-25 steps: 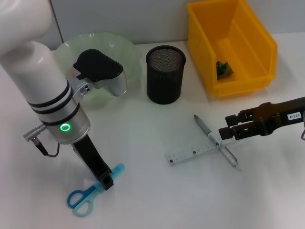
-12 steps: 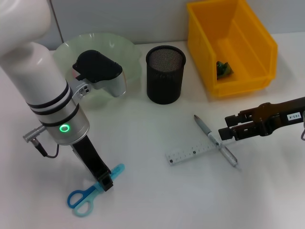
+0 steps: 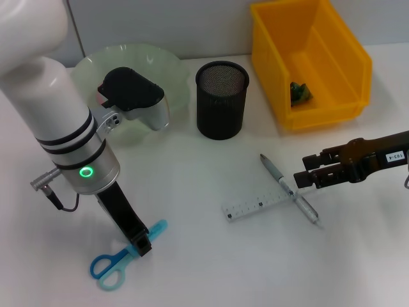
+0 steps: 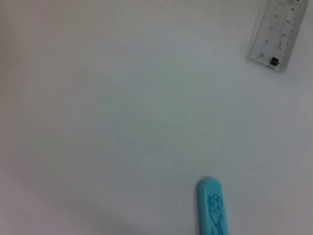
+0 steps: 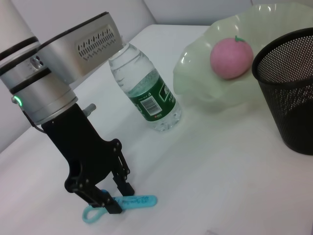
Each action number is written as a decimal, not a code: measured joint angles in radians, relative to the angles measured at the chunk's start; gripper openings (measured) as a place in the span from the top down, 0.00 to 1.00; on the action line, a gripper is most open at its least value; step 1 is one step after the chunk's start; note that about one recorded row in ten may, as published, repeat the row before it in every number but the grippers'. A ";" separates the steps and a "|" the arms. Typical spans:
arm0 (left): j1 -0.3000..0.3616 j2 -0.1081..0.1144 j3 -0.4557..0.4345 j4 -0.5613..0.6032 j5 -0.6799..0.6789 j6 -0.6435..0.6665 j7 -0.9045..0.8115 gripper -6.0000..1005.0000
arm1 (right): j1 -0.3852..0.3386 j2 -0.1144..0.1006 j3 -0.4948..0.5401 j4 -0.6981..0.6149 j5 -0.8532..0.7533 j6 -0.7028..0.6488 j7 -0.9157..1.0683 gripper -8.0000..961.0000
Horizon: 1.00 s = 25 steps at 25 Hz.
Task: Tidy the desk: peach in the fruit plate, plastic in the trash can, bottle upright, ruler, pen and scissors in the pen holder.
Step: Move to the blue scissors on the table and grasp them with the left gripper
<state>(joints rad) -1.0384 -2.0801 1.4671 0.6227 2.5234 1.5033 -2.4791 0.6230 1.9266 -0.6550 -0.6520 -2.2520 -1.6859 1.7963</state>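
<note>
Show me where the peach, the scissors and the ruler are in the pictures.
peach (image 5: 231,58): right wrist view, middle of the pink fruit in the plate.
scissors (image 3: 108,268): head view, on the blue handle loops.
ruler (image 3: 255,206): head view, middle of the clear strip.

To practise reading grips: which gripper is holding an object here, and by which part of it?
The left gripper grips the blue scissors on the table around the closed blades, just ahead of the handles. The right gripper holds nothing.

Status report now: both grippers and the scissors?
Left gripper down on scissors, fingers astride the blades. Right gripper idle beside pen. Nothing in the way.
</note>
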 joint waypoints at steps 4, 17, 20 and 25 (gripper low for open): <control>0.001 0.000 0.001 0.000 0.000 -0.001 0.000 0.65 | -0.002 0.000 0.000 0.001 0.000 0.000 0.000 0.24; 0.007 0.000 0.001 0.000 0.000 -0.003 0.013 0.65 | -0.002 0.000 0.000 0.003 0.000 0.000 0.002 0.24; 0.008 0.000 0.000 0.000 0.000 -0.003 0.017 0.65 | -0.001 0.000 0.000 0.001 0.000 -0.001 0.005 0.24; 0.008 0.001 -0.005 0.000 0.000 0.000 0.024 0.64 | 0.001 0.000 0.000 -0.001 0.000 -0.011 0.007 0.24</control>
<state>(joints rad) -1.0308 -2.0794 1.4626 0.6227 2.5232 1.5029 -2.4552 0.6239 1.9267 -0.6550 -0.6532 -2.2518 -1.6965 1.8033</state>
